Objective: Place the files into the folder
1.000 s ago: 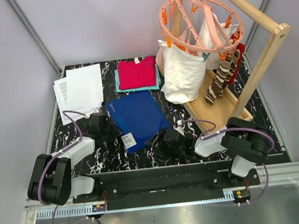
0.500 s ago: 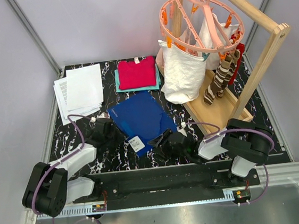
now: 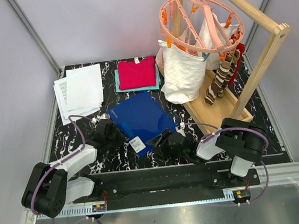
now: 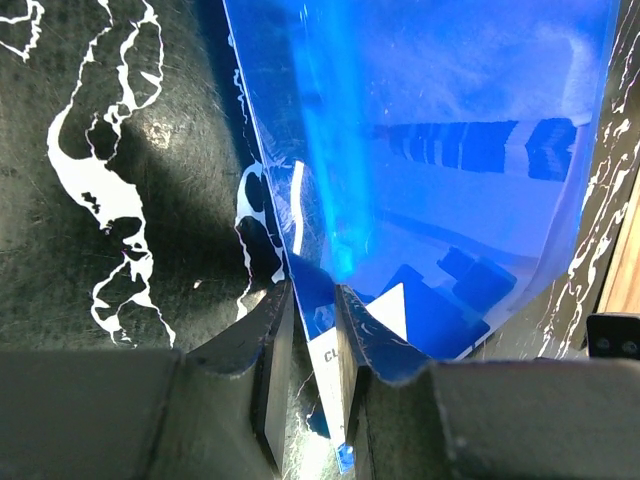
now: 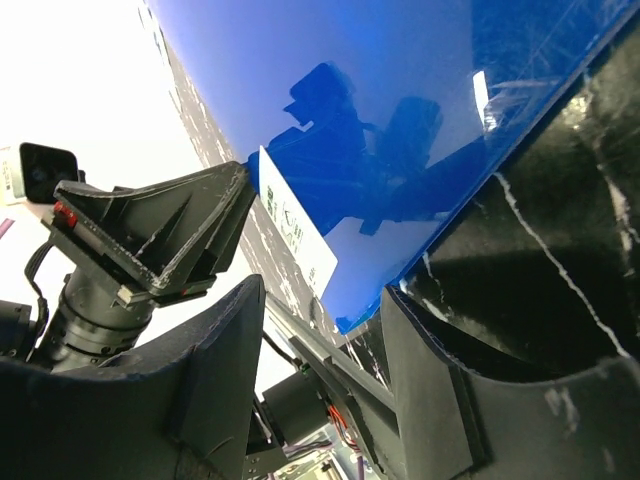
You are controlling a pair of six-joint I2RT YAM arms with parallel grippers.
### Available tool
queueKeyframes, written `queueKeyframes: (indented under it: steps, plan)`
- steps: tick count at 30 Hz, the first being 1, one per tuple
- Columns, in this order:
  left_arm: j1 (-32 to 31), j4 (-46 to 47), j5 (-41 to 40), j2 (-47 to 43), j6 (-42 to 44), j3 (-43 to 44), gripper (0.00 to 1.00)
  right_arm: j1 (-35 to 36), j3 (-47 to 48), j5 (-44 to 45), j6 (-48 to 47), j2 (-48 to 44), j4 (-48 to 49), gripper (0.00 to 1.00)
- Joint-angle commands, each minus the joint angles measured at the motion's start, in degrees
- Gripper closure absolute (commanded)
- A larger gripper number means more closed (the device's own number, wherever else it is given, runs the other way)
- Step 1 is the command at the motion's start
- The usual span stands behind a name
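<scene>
Blue translucent plastic is what has moved: the folder [image 3: 139,115] has swung a little on the table [image 3: 61,137] over the last second, its near corner now closer to us, and both grippers are at that edge. Our left gripper [image 4: 311,298] has moved slightly toward us and right with the folder's near-left edge and is pinched on it, the blue sheet running up between its nearly closed jaws. Our right gripper [image 5: 322,300] is still at the near corner, jaws apart, with the corner in the gap and neither side clearly touching it. The white barcode sticker [image 3: 137,144] has shifted with that corner. We judge this to be the opening step, cover gripped but nothing filed: the files [image 3: 80,90] lie in a loose fanned stack at the far-left corner, well apart from the folder. Pale lilac walls [image 3: 103,26] box in the black, white-veined tabletop. A wooden rack [image 3: 261,57] carrying a pink peg hanger [image 3: 199,21] stands at the right, a white cloth bag [image 3: 183,73] hangs beside it, and folded red and teal clothes [image 3: 136,73] lie just beyond the folder.
</scene>
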Motion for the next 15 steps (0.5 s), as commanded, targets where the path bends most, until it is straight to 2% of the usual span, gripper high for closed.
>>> queueKeyframes:
  steps: [1,9,13,15]
  plan:
    - [-1.2,1.4,-1.3,-1.0,-0.9,0.0,0.75,0.5,0.4,2.4,0.8,1.3,4.8,0.42]
    - [-1.8,1.3,-2.2,-0.7,-1.1,-0.1,0.75,0.5,-0.6,2.1,0.5,0.6,5.5,0.42]
    - [-1.8,1.1,-2.3,-0.5,-0.6,0.5,0.75,0.5,-0.8,1.5,-1.3,-0.7,1.7,0.34]
    - [-1.7,1.1,-2.3,-0.3,-0.2,0.7,0.75,0.5,-2.2,2.1,-1.1,-0.8,2.5,0.32]
